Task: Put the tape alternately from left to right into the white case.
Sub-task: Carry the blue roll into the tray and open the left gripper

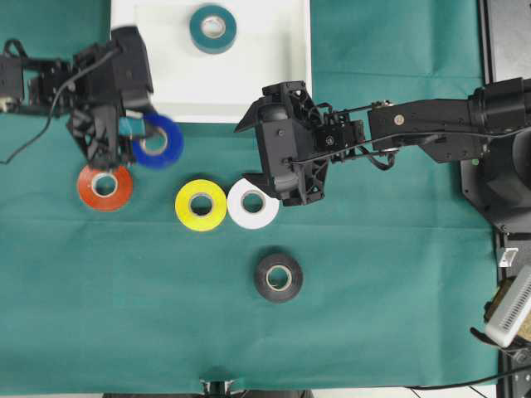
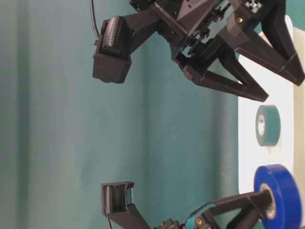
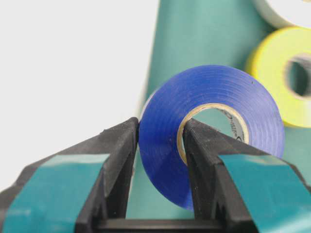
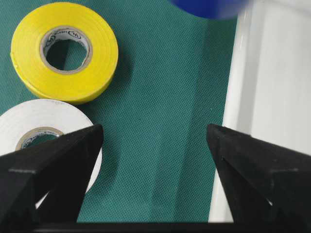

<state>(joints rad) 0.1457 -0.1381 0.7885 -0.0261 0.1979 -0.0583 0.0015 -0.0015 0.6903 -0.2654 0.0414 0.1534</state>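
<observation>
Carrying the blue tape roll, the left gripper stood at the left of the overhead frame, just below the lower edge of the white case. Its jaws were closed on the roll's wall, one finger through the core and one outside, as the left wrist view showed. The roll hung clear of the green cloth, not yet over the tray. One teal roll already lay inside the case at top centre. The right gripper hovered at mid-frame with jaws spread wide and empty, near the white roll. The orange roll, yellow roll and black roll lay on the cloth in the lower half. The step in hand appeared to be delivery of the second roll. The next move would call for moving the blue roll upward in the frame over the rim, lowering it beside the teal one and releasing.
</observation>
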